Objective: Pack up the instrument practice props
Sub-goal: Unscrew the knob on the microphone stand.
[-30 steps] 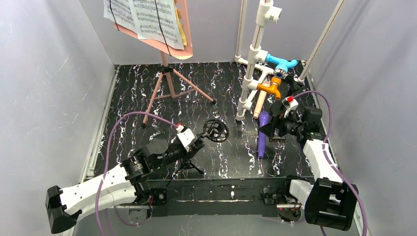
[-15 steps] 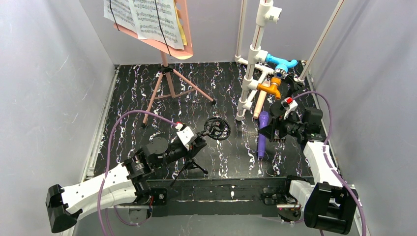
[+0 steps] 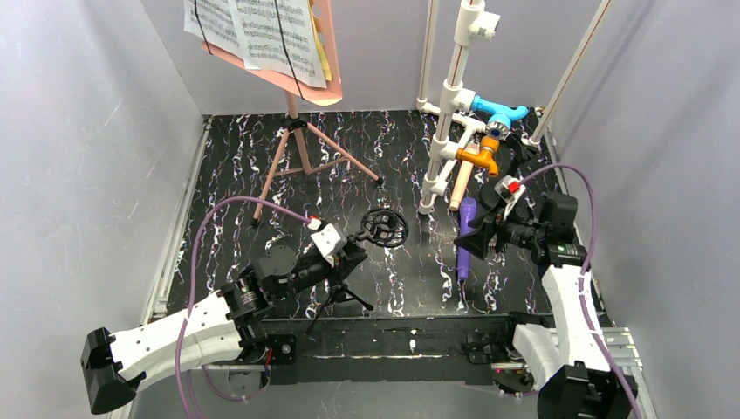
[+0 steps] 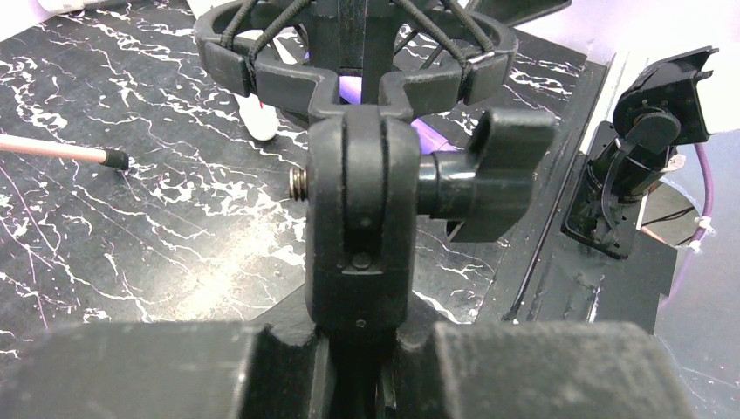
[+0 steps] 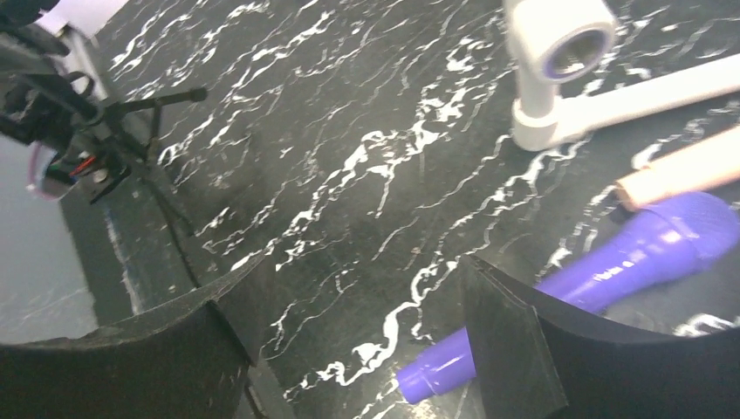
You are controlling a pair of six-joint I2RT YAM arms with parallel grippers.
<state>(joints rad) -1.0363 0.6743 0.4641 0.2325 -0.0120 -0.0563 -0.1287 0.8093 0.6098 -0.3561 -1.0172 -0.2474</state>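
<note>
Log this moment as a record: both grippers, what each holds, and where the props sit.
left gripper: shut on the small black tripod, below its ring mount
right gripper: open, empty, above the purple microphone
purple microphone: lying on the table, next to the pipe frame
music stand: upright at the back, pages on it

white pipe frame: upright | blue fitting near orange fitting | black marbled table

Purple microphone beside wide-spread end effector
</note>
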